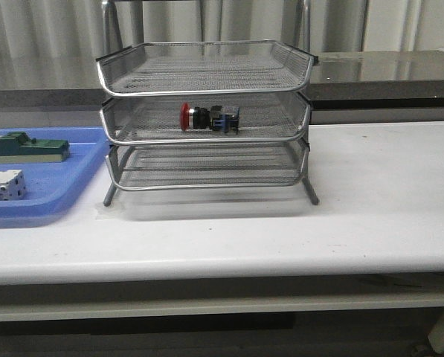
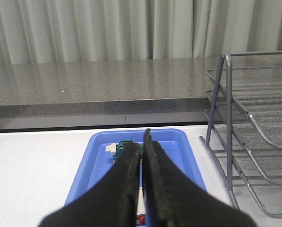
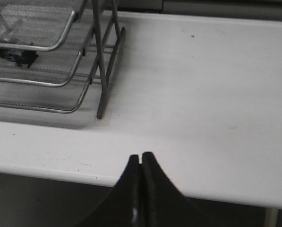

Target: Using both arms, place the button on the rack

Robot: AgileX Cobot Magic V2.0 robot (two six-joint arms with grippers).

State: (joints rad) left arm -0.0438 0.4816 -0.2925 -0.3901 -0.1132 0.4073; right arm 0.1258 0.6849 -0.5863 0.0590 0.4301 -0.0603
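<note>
The button point(image 1: 209, 117), with its red head and black and blue body, lies on its side in the middle tier of the silver wire rack point(image 1: 207, 91), red head to the left. Neither arm shows in the front view. In the left wrist view my left gripper point(image 2: 142, 142) is shut with nothing in it and hangs over the blue tray point(image 2: 178, 142), with the rack point(image 2: 229, 118) off to one side. My right gripper point(image 3: 141, 156) is shut and empty over the table's front edge. The rack's leg point(image 3: 101, 71) and the button's dark block point(image 3: 20, 56) show in that view.
The blue tray point(image 1: 80, 175) sits left of the rack and holds a green block point(image 1: 28, 147) and a white block point(image 1: 2, 184). A grey counter runs behind the white table point(image 1: 385, 193). Curtains hang at the back.
</note>
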